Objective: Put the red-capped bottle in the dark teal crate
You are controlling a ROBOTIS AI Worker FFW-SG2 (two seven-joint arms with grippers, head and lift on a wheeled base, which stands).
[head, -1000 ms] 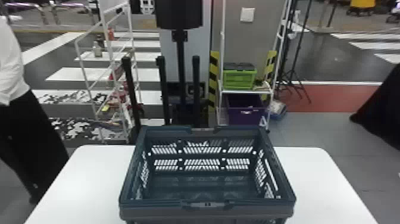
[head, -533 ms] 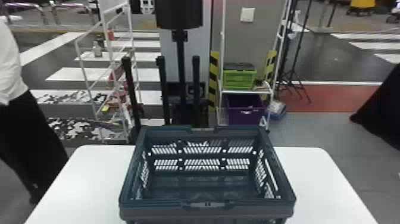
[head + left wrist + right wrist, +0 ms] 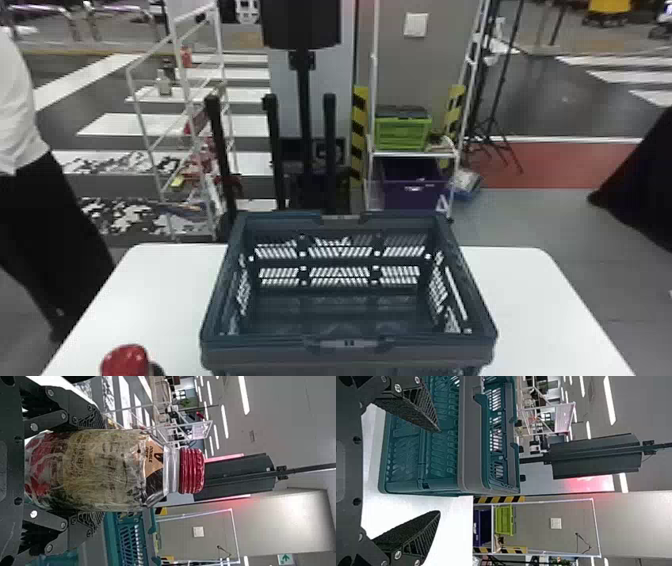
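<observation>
Grasps the bottle [image 3: 123,473] upright, left jaws [image 3: 99,470] closed around its body, with the red cap [image 3: 125,362] at the head view's lower left, apart from the crate [image 3: 260,356]. Has the crate standing mid-surface [image 3: 530,305], open side up. Holds the right jaws [image 3: 440,471] released and spread wide, near the crate's right side.

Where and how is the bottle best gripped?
Probably by its body, from the robot's side, a finger on either flank, as the left gripper has it: the bottle is upright, its body broader than the neck under the cap.
</observation>
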